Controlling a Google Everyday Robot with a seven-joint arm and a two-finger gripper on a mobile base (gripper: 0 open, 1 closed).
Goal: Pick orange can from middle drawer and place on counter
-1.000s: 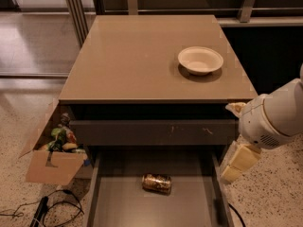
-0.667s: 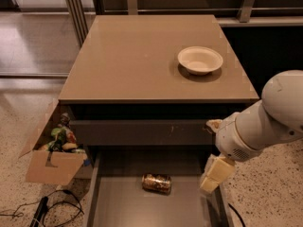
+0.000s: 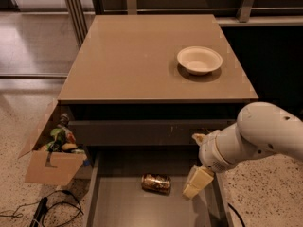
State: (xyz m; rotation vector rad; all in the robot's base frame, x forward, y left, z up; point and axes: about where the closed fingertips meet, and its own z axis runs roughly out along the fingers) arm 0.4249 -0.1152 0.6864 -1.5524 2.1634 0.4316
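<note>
Over the middle drawer's (image 3: 123,207) right side, the gripper (image 3: 197,183) hangs just right of the orange can (image 3: 156,183).
The can lies on its side near the drawer floor's back edge, apart from the gripper; the gripper is spread. A bowl (image 3: 199,59) sits near the counter's (image 3: 137,60) right edge.

The one camera looks steeply down from high in front of the counter (image 3: 142,56), facing its back edge. It is near enough that the counter fills the upper half and the middle drawer (image 3: 120,207) runs off the bottom edge. The gripper (image 3: 199,161), fingers apart, hangs over the drawer's right side, below the counter's front edge.
</note>
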